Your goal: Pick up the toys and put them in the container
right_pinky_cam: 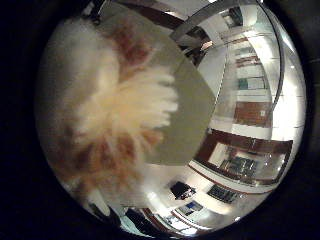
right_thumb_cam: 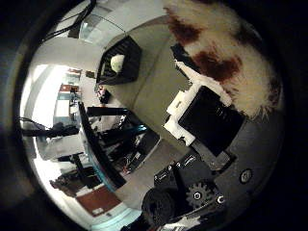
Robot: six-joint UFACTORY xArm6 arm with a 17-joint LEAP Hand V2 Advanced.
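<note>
Toy in the hand — carry to the container comes next.

A fluffy toy [right_pinky_cam: 112, 117], white with rust-brown patches and long cream fur, fills much of the little-finger-side view, so it sits close against the palm; in the thumb-side view a finger of the hand [right_thumb_cam: 204, 120] lies against its fur. I judge it grasped and lifted off the table [right_thumb_cam: 154, 82], though how tightly the fingers close round it I cannot tell. The container [right_thumb_cam: 120, 60] — a dark crate at the table's far end, something pale already inside — is well apart from the toy. The next move calls for carrying the toy over the crate, then releasing it.
</note>
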